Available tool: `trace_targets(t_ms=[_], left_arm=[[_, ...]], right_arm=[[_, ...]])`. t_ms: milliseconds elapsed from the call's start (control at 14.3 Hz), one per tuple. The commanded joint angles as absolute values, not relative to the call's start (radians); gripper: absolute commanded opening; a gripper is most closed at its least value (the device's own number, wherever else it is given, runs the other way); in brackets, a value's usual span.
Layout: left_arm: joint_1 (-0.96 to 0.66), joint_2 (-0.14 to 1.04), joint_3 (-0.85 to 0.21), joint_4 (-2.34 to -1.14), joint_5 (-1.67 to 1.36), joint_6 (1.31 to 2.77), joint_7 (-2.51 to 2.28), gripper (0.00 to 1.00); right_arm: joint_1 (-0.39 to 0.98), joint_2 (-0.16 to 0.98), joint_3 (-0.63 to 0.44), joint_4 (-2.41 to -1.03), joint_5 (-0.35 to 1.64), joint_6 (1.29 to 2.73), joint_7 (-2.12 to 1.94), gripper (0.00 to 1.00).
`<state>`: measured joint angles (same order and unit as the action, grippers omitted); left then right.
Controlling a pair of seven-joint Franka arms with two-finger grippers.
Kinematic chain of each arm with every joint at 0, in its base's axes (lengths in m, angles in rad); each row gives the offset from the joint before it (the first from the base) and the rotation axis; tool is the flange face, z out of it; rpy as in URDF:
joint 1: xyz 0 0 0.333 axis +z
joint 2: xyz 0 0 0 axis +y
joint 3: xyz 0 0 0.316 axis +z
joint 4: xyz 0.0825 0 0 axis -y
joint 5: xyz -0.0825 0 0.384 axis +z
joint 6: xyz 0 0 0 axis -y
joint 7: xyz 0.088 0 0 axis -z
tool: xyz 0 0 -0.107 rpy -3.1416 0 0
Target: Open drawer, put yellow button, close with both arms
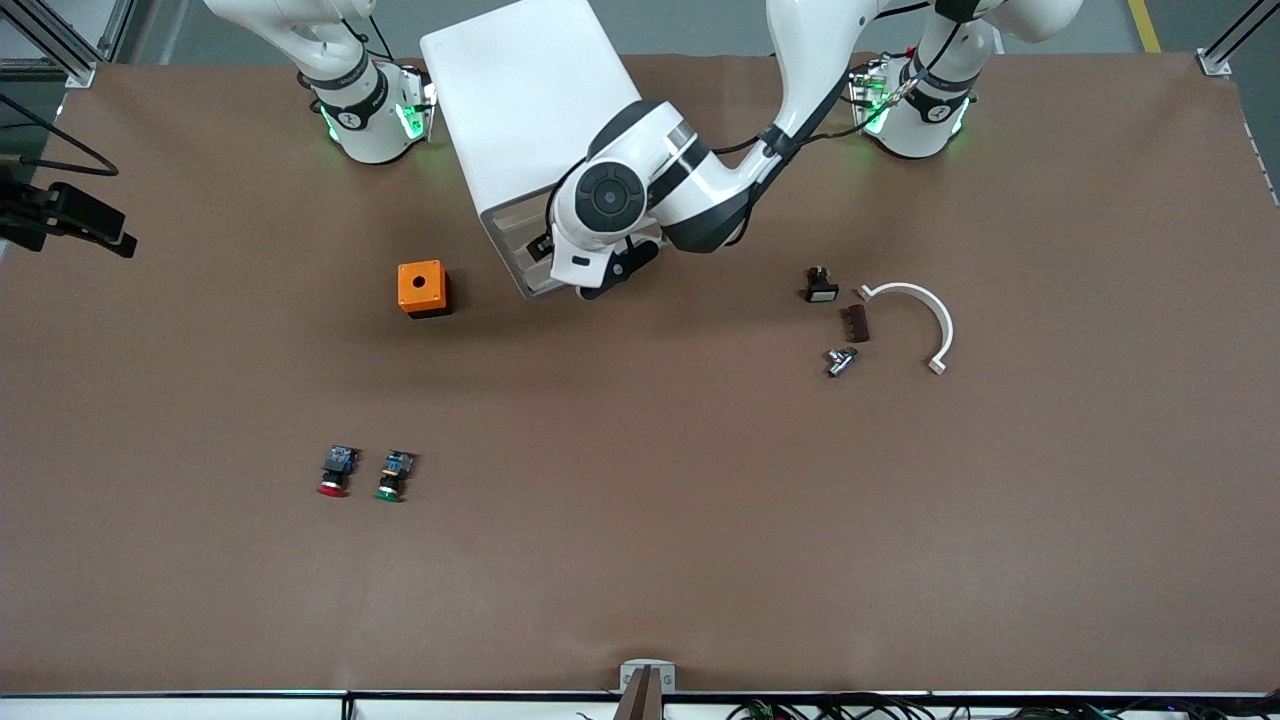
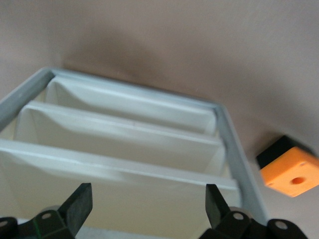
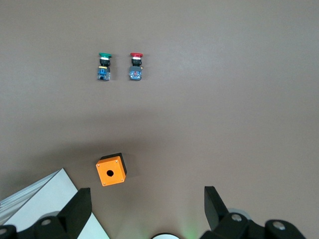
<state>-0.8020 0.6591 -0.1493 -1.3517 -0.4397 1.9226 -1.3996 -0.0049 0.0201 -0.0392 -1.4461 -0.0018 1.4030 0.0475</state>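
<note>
1. Brown matting covers the whole table (image 1: 640, 560). A strip of grey floor and aluminium frame posts show past the edge where the arm bases stand.
2. The white cabinet (image 1: 530, 110) sits between the 2 bases, its front turned toward the front camera.
3. The left arm (image 1: 700, 190) reaches across to that front. In its wrist view the left gripper (image 2: 147, 195) has its fingers spread wide and empty, close against the stepped fronts. I take the front nearest it to be the drawer (image 2: 129, 199); whether it is pulled out I cannot tell.
4. The right gripper (image 3: 147, 196) hangs over the table near its side edge, spread and empty, apparently waiting.
5. The orange box (image 1: 422, 288) lies beside the cabinet, toward the right arm's end.
6. The white curved bracket (image 1: 925, 310) lies with a few small parts toward the left arm's end.
7. The red button (image 1: 335, 472) and green button (image 1: 394, 476) lie side by side nearer the front camera.
8. The yellow button shows nowhere. My judgement: it may already sit inside, leaving the 2-arm closing, but nothing visible confirms this.
</note>
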Motion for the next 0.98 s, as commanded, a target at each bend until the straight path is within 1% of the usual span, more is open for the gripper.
trace_targets(t_ms=[0, 140, 279, 349, 558, 698, 907], left_arm=[[-0.747, 0.600, -0.130, -1.359, -0.385, 1.913, -1.391, 1.00], [-0.672, 0.577, -0.132, -1.335, -0.364, 1.910, -1.349, 1.00], [-0.582, 0.514, -0.133, -1.335, -0.362, 1.905, -1.280, 1.00], [-0.536, 0.474, -0.130, -1.338, -0.359, 1.866, -1.220, 1.00], [-0.399, 0.402, -0.132, -1.338, -0.275, 1.656, -0.932, 1.00], [-0.333, 0.358, -0.133, -1.339, -0.209, 1.617, -0.832, 1.00], [-0.241, 0.310, -0.132, -1.344, -0.199, 1.517, -0.650, 0.99]], right_arm=[[-0.028, -0.034, -0.025, -1.509, 0.001, 1.430, 0.055, 1.00], [-0.028, -0.035, -0.025, -1.513, 0.002, 1.440, 0.049, 1.00], [-0.028, -0.032, -0.021, -1.511, 0.000, 1.453, 0.048, 1.00], [-0.028, -0.032, -0.021, -1.509, -0.002, 1.454, 0.048, 1.00], [-0.037, -0.052, -0.026, -1.511, 0.026, 1.443, 0.049, 1.00], [-0.037, -0.067, -0.029, -1.517, 0.041, 1.445, 0.046, 1.00], [-0.037, -0.097, -0.026, -1.560, 0.041, 1.469, 0.044, 1.00]])
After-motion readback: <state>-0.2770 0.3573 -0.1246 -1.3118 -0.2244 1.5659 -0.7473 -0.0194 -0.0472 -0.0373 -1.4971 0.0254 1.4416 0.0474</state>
